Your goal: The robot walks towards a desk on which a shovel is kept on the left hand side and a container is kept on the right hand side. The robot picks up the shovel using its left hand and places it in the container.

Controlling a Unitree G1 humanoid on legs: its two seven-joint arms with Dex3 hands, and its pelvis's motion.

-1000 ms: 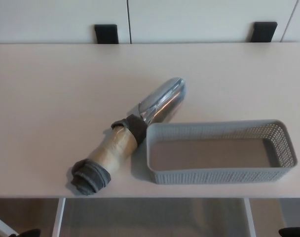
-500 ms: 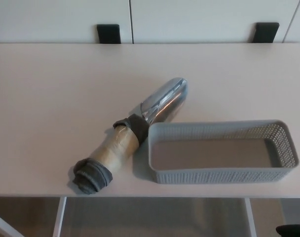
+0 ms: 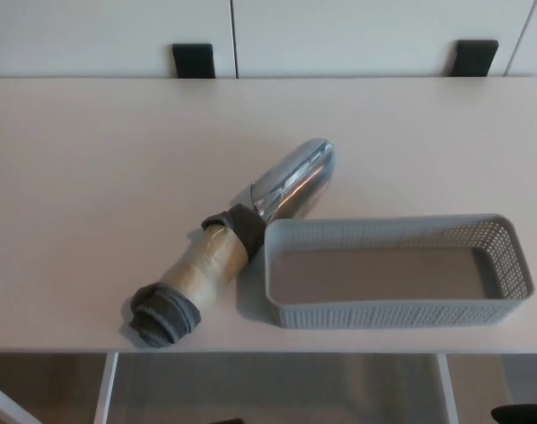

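The shovel (image 3: 242, 243) lies diagonally on the pale desk (image 3: 92, 177), left of centre. Its shiny metal scoop (image 3: 293, 181) points up and right. Its tan taped handle (image 3: 202, 265) ends in a grey cloth-wrapped end (image 3: 162, 316) near the desk's front edge. The grey perforated container (image 3: 392, 311) stands at the front right with nothing in it, its left end touching or almost touching the shovel's neck. A black sliver of my right hand (image 3: 521, 412) shows at the bottom right corner, below the desk edge. A black sliver of my left hand shows at the bottom edge, left of centre.
Two black brackets (image 3: 193, 60) (image 3: 474, 56) sit behind the desk's far edge against white panels. A white desk leg (image 3: 105, 389) runs down below the front edge at the left.
The picture has shifted a few pixels, so the camera moved. The dark shape at the bottom left one second ago is now further right. Shovel and container lie as before.
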